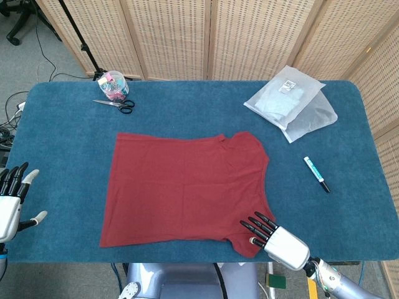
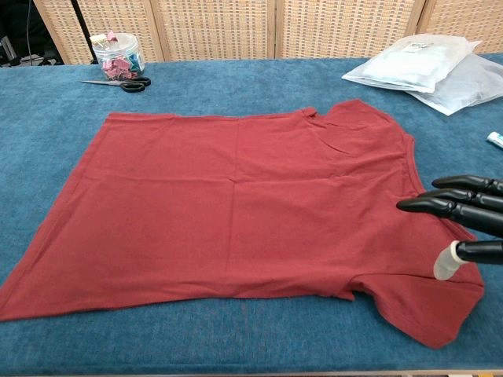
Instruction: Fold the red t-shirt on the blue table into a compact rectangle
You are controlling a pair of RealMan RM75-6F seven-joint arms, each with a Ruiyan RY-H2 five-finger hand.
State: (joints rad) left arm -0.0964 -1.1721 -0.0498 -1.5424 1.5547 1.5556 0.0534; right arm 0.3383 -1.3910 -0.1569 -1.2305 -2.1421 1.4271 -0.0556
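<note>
Fingers (image 2: pixel 452 203) above blue table (image 1: pixel 62 137)

Head view looks steeply down on the whole surface (image 1: pixel 62 131); chest view sits low and close, sharing the shirt (image 2: pixel 236 204).

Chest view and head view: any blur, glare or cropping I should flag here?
Head view: sharp and evenly lit, no glare on the blue table, red t-shirt fully in frame, left robot hand cut by the left edge. Chest view: right robot hand cropped at the right edge, its pale index fingertip slightly soft, t-shirt creases crisp, only faint shadows.
</note>
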